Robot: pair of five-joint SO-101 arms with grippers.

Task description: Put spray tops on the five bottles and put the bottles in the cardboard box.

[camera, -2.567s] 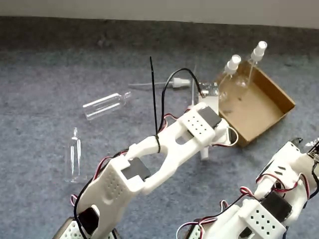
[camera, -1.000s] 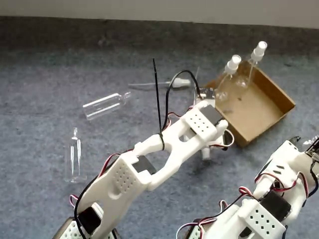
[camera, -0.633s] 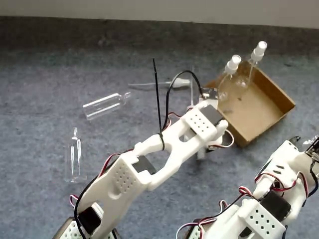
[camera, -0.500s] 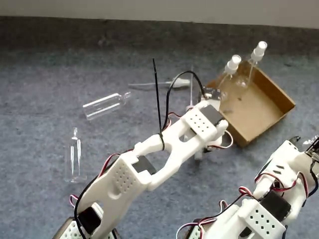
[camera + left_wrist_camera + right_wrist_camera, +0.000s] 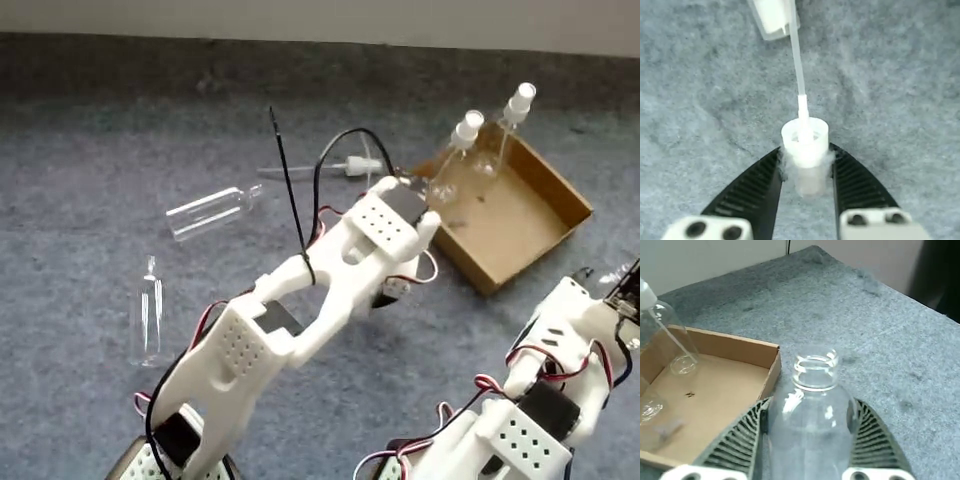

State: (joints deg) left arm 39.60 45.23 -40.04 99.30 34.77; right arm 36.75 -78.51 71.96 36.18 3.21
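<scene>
Between left gripper [image 5: 805, 167], spray top [image 5: 805, 145]

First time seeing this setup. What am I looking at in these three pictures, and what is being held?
Two small white robot arms work on a carpeted table. One picture looks down from overhead; the other two come from cameras on each wrist. The left gripper pinches a spray top; the right gripper holds an open bottle. The cardboard box holds two topped bottles. Two uncapped bottles and a loose spray top lie on the table.
</scene>
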